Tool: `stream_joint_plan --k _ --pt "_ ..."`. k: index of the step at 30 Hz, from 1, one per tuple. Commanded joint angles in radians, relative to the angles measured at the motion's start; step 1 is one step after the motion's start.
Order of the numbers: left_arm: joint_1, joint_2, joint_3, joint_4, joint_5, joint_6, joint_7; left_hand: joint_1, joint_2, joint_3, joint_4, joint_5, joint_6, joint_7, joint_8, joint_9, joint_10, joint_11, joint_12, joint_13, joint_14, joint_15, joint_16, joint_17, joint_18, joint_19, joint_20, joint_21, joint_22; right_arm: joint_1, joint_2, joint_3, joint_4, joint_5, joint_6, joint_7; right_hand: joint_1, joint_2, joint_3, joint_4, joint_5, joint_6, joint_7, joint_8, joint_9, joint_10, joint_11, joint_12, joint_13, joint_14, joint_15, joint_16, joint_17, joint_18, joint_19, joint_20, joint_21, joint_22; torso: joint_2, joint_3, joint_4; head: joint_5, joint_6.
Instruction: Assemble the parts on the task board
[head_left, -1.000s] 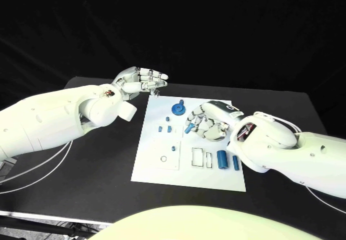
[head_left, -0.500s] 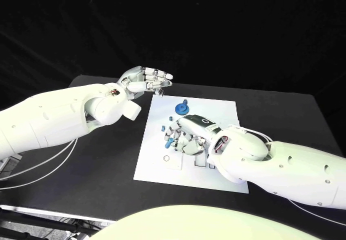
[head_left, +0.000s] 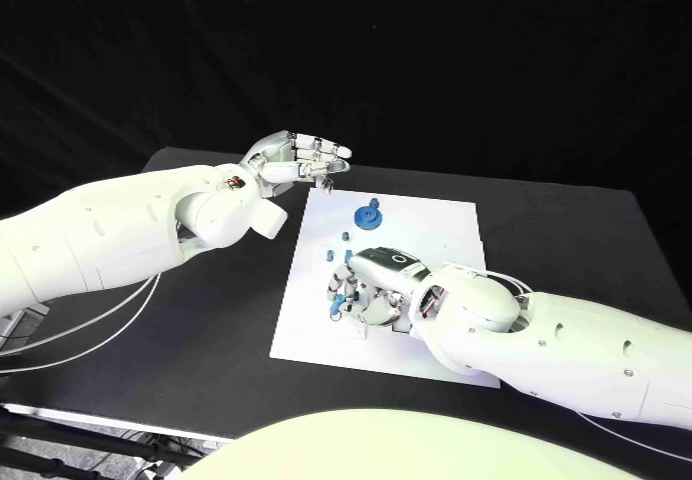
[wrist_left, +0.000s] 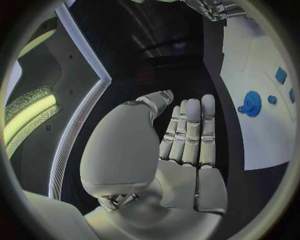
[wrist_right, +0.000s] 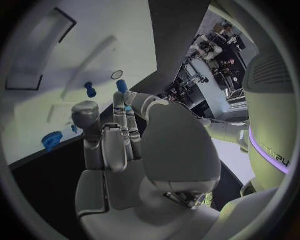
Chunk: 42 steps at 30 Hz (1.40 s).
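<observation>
1. Right hand (head_left: 372, 290) hovers low over the task board (head_left: 440, 225), pinching a small blue peg (wrist_right: 122, 86).
2. Left hand (head_left: 296, 158) hangs off the board's far corner, fingers nearly straight, grasping nothing.
3. Step judged: peg insertion. Next: align peg upright above round hole (wrist_right: 117, 75), then lower.

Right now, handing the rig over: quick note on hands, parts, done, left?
Left hand: raised beside the far left corner of the task board, fingers nearly straight, nothing in it.
Right hand: low over the board's middle, pinching a small blue part at its fingertips, close to a small round hole.
Blue gear sits at the far end of the board; small blue pegs nearby.
Done: cannot tell what is already seated.
Left: seat the held part, then the rest.
</observation>
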Motion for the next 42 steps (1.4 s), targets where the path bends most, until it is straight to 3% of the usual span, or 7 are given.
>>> stream_joint_plan --k 1,34,38,42 --pt "0.0 0.002 0.0 0.001 0.004 0.013 0.004 -0.004 0.009 -0.006 0.0 0.001 -0.004 -0.001 0.006 -0.001 -0.009 0.002 0.003 0.001 -0.001 0.006 -0.004 -0.001 0.015 0.007 0.002 -0.005 -0.002 -0.004 0.005 -0.001 -0.004 -0.029 0.037 0.01 0.002 0.009 0.004 -0.001 0.002 -0.001 0.007 0.047 0.092 -0.002 -0.003 -0.004 0.001 0.027 -0.007 0.002 0.001 -0.011 -0.004 -0.001 -0.006 0.0 0.0 0.0003 0.0001 0.002 0.0" --pt "0.0 0.0 0.0 0.002 0.004 0.019 -0.001 -0.006 0.01 -0.008 0.002 0.001 -0.005 0.0 0.007 -0.002 -0.011 0.002 0.005 0.002 -0.001 0.007 -0.004 -0.001 0.015 0.008 0.002 -0.007 -0.003 -0.026 0.037 -0.008 -0.03 -0.099 0.088 -0.054 -0.003 0.009 0.006 -0.006 0.003 -0.005 0.008 0.048 0.096 -0.004 -0.002 -0.007 0.003 0.026 -0.006 -0.001 -0.007 -0.01 -0.008 -0.001 -0.014 -0.005 0.0 -0.0008 0.0014 0.0 0.0" --pt "0.0 0.0 0.0 0.002 0.004 0.019 -0.002 -0.006 0.01 -0.008 0.002 0.001 -0.005 0.0 0.007 -0.002 -0.011 0.002 0.005 0.002 -0.001 0.007 -0.004 -0.001 0.015 0.008 0.002 -0.007 -0.003 -0.028 0.042 -0.011 -0.033 -0.097 0.086 -0.05 -0.02 -0.003 -0.007 -0.016 0.01 -0.013 0.011 0.051 0.104 -0.013 0.001 -0.017 0.005 0.024 -0.003 -0.003 -0.01 -0.008 -0.014 0.002 -0.025 -0.009 -0.001 -0.001 0.0013 0.0 0.0" --pt "0.0 0.0 0.0 0.002 0.004 0.019 -0.002 -0.006 0.01 -0.008 0.002 0.001 -0.005 0.0 0.007 -0.002 -0.011 0.002 0.005 0.002 -0.001 0.007 -0.004 -0.001 0.015 0.008 0.002 -0.007 -0.003 -0.029 0.042 -0.013 -0.034 -0.089 0.057 -0.045 -0.054 -0.033 -0.035 -0.021 0.059 -0.079 0.026 0.007 0.091 -0.049 0.016 -0.033 0.008 0.025 0.009 0.0 -0.006 -0.007 -0.02 0.011 -0.038 -0.012 -0.002 -0.001 -0.0003 0.001 0.0"
